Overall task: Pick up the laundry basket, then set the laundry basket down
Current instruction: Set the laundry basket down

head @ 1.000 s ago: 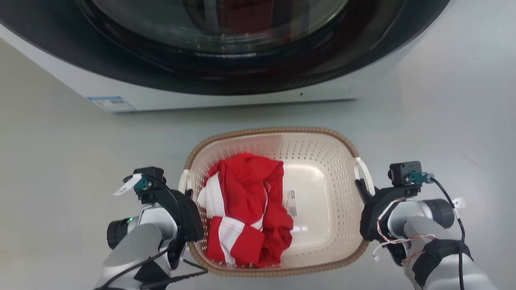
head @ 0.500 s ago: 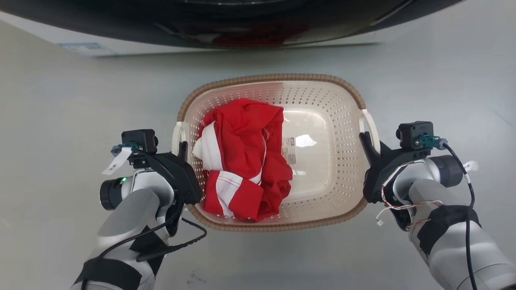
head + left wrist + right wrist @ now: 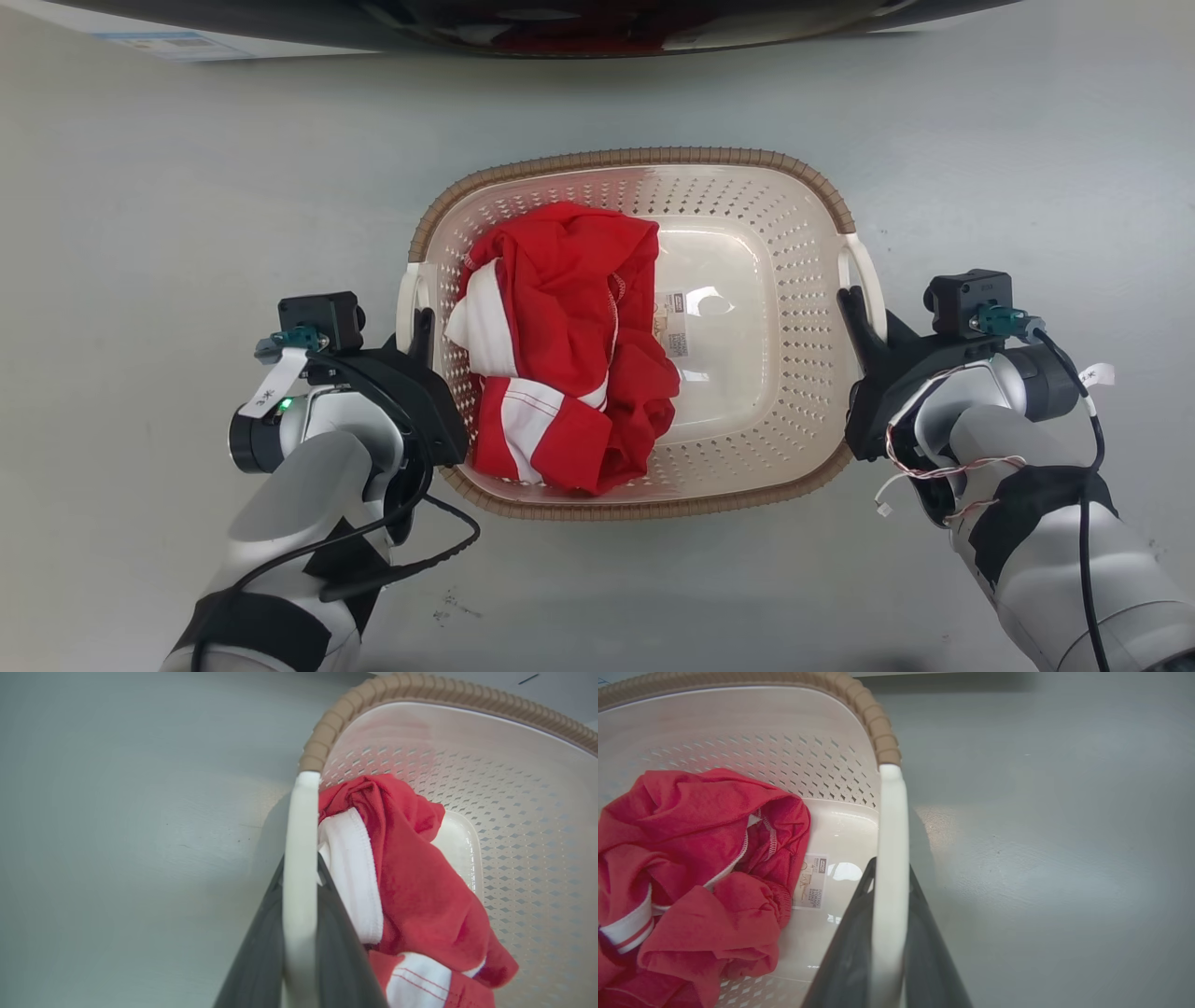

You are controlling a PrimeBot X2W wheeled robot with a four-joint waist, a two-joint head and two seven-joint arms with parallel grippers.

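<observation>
The laundry basket is cream-white with perforated walls and a brown woven-look rim, and it sits mid-frame in the head view over the grey floor. A crumpled red and white garment fills its left half, and a small label shows on its floor. My left gripper is shut on the white left handle, which runs between the two dark fingers. My right gripper is shut on the white right handle in the same way. I cannot tell whether the basket touches the floor.
The dark round door and white front of a washing machine run along the top edge of the head view, beyond the basket. Bare grey floor lies on both sides and in front of the basket.
The head camera has moved, so the washing machine has slid up to the picture's top edge. Both grippers keep their hold on the handles with the basket between them.
</observation>
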